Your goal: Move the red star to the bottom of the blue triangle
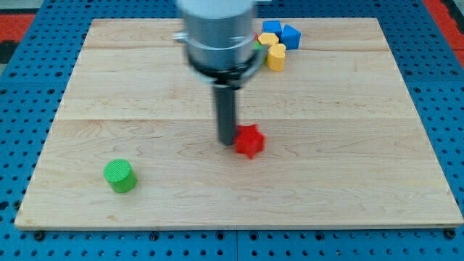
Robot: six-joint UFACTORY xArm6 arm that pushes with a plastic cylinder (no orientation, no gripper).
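The red star (249, 141) lies near the middle of the wooden board (145, 87). My tip (228, 141) stands right against the star's left side. Two blue blocks sit at the view's top right: one (291, 35) on the right and one (271, 27) to its left. I cannot tell which of them is the triangle. The arm's grey body hides part of that cluster.
A yellow block (276, 56) and another yellow piece (267, 39) sit below the blue blocks, with a bit of green and red (257, 43) beside the arm. A green cylinder (119, 176) stands at the view's bottom left.
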